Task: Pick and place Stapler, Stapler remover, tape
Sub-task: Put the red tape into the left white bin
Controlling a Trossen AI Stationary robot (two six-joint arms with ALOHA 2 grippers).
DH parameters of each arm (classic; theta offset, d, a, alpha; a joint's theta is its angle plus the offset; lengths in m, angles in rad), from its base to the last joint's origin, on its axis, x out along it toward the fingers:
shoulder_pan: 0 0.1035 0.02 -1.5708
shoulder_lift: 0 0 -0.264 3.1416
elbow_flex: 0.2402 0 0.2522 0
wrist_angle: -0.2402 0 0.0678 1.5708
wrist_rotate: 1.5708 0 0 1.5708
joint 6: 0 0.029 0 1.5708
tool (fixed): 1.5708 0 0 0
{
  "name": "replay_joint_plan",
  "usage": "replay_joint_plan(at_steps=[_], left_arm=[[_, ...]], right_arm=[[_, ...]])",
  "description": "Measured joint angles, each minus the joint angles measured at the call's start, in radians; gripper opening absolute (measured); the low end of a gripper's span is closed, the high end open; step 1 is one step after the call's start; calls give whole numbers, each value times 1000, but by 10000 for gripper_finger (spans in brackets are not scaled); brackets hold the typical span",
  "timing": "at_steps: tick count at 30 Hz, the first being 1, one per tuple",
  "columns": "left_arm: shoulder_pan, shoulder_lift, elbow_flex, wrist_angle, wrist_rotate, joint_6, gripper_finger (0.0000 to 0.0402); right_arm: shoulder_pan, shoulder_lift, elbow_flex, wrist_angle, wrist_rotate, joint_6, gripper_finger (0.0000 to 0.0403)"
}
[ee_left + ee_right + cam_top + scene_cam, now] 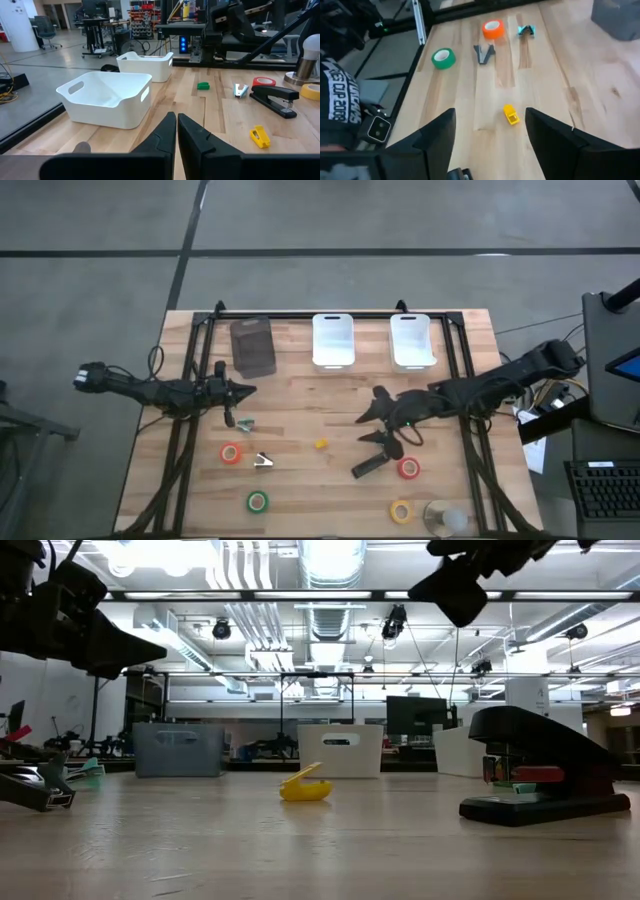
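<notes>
The stapler (367, 468) lay loose on the table beside the red tape (408, 468), because your right gripper (378, 423) hung spread above it, while the left gripper (243, 391) waited pinched together.

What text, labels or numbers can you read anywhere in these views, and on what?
"ES OP 2008" is roughly how white letters read on a person's dark sleeve beside the table in the right wrist view; partly cut off, so uncertain.
Stapler: no readable brand or label.
Tape rolls, such as the green roll: no print visible.
White bins: no labels.
Room monitors and shelves: too small or blurred to read.
</notes>
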Motion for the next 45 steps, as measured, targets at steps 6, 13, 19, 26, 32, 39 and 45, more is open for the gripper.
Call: replay_joint_plan(at_steps=[6,13,19,26,32,39,45], left_arm=[[0,0,0,0,0,0,21],[0,3,0,0,0,0,21],[0,3,0,0,0,0,21],[0,3,0,0,0,0,21],[0,3,0,0,0,0,21],[0,3,0,0,0,0,21],[0,3,0,0,0,0,21]], right_arm=[[16,47,83,-342,-15,188,234],[128,100,138,-707,-35,452,234],[228,108,139,-817,-76,651,237],[290,144,122,-848,-42,769,235],[303,228,114,-849,-50,733,228],[307,304,114,-836,-95,712,224],[320,358,112,-826,-109,682,226]])
